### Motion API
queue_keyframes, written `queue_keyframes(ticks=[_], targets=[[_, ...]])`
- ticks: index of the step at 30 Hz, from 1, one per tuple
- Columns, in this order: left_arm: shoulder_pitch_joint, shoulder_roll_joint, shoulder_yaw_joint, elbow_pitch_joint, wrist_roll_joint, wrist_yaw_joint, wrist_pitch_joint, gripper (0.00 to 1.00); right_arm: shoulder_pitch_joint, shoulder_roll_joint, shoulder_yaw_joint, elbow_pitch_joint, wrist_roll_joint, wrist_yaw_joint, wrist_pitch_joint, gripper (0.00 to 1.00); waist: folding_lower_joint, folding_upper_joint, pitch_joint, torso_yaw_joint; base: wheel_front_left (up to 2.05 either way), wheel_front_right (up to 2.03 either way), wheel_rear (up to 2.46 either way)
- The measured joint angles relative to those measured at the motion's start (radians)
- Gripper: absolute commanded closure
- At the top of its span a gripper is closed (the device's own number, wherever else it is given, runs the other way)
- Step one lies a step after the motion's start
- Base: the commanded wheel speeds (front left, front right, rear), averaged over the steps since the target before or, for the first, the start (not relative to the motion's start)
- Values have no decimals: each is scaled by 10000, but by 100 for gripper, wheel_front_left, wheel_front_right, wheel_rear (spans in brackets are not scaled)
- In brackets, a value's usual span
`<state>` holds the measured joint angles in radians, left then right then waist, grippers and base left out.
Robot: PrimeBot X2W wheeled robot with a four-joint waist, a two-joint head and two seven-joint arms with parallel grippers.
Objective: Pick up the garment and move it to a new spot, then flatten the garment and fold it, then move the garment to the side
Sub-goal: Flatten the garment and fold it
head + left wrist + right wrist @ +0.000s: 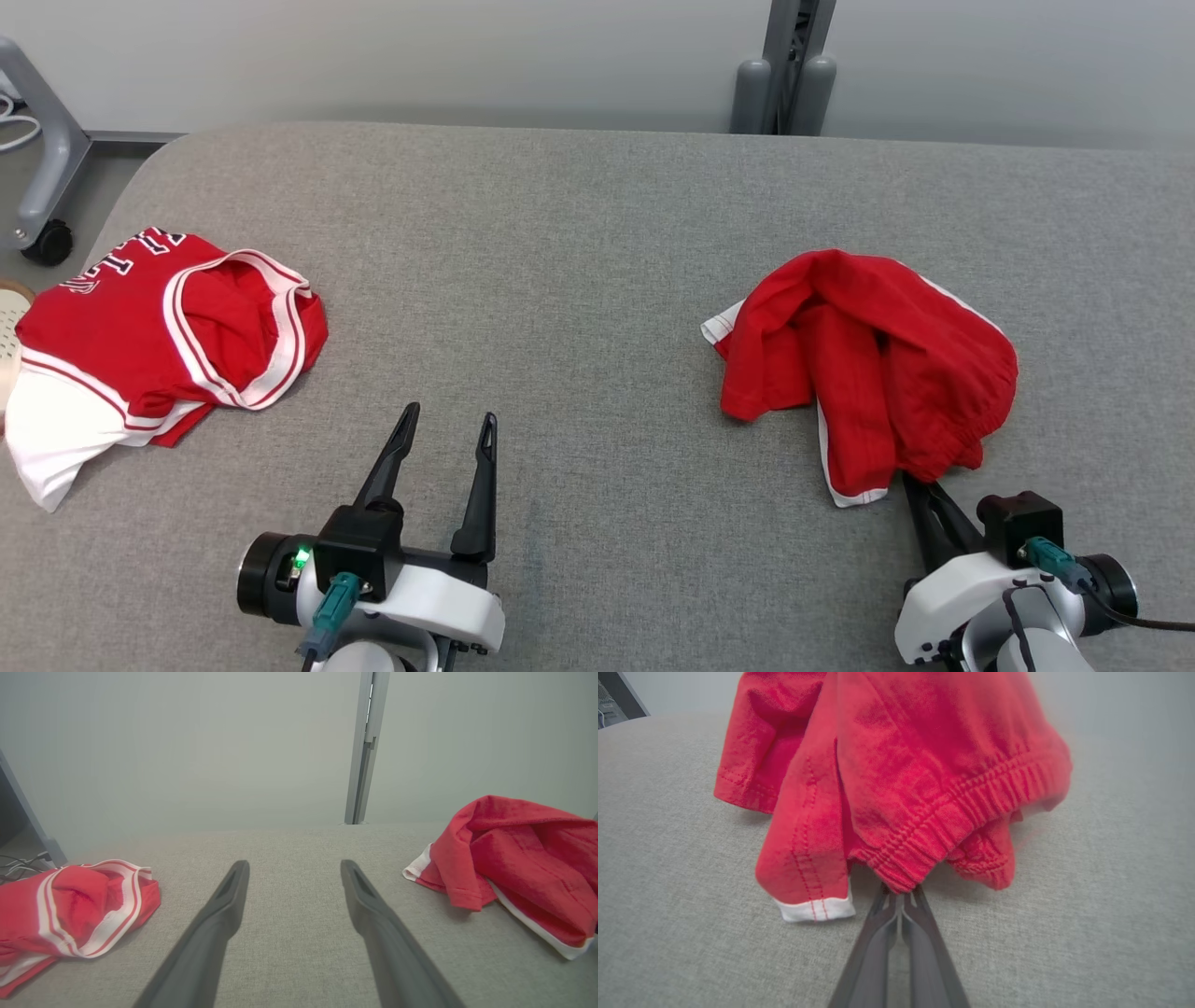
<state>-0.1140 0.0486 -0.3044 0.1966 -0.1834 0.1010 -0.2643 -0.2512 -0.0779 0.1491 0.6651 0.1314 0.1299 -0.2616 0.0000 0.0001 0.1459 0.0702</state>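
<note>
The grey cloth-covered bench [597,233] takes up most of the head view, and its near and side edges are cut off by the frame. Two garments lie on it, well apart. The red shorts [878,364] are a crumpled heap at the right of the frame, bunched so much that their full shape and long axis are hard to make out. One white-trimmed leg hem points toward frame left, and the elastic waistband faces the lower right. A red and white jersey [140,327] lies at the left edge, folded over itself, with its lettering only partly readable and its white part running off the bench edge.

There are two pincers. The left pincer [449,415] sits at lower centre-left over bare bench with its fingers spread apart, touching nothing. The right pincer [900,897] is closed, clamped on the edge of the shorts' waistband, and the fabric hides its tips.

A grey frame's caster wheel [47,243] shows at upper left.
</note>
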Motion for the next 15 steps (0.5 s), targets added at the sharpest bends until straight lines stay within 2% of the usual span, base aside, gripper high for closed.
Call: queue_keyframes(ticks=[6,15], targets=[[18,0,8,44,0,15,0,0,115,-13,-50,-445,-100,0,0,100,1,0,-183,-143,0,0,0],[172,-2,-4,77,-31,35,0,0,219,-98,-38,-1877,-265,0,0,100,1,0,-647,-437,0,0,0]])
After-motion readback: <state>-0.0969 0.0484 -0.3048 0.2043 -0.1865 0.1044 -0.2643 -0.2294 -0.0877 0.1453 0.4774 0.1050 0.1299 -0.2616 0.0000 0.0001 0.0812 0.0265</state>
